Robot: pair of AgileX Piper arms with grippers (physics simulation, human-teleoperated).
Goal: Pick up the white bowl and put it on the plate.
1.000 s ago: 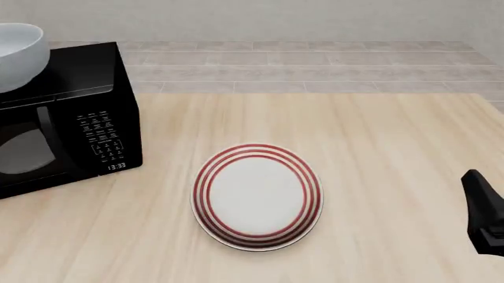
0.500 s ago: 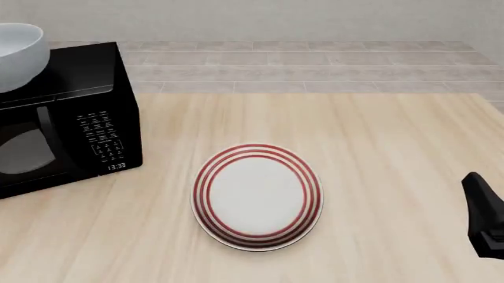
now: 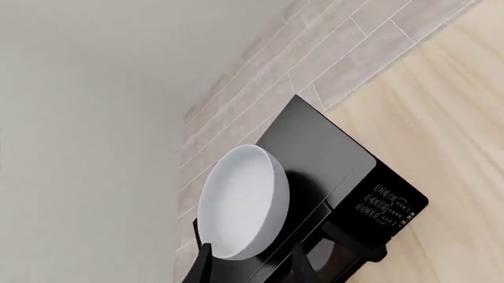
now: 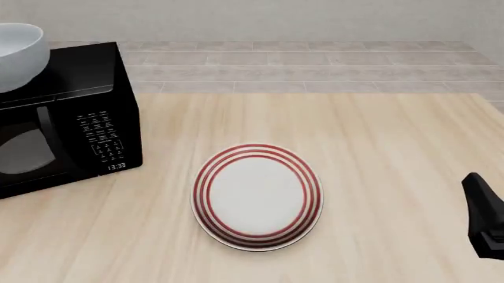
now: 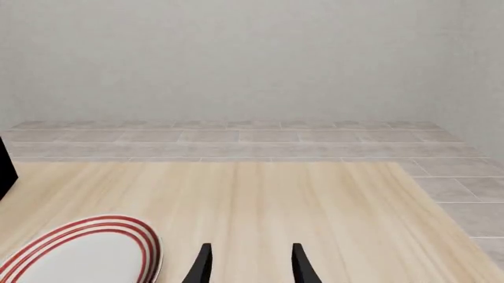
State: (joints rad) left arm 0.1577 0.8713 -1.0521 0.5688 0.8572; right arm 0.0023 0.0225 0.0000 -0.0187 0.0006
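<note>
only left wrist shows left gripper point(image 3: 250, 266), white bowl point(image 3: 240, 203) ahead

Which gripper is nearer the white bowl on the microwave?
Left. The left gripper sits short of the white bowl, which lies ahead of its open fingers. The right gripper is far off, beyond the plate.

The right arm point(image 4: 486, 215) is showing as a plain matte black wedge at the front view's four o'clock edge. Both wrist cameras are showing slim, tapering black fingers point(image 5: 203, 265), smooth and unmarked.
</note>
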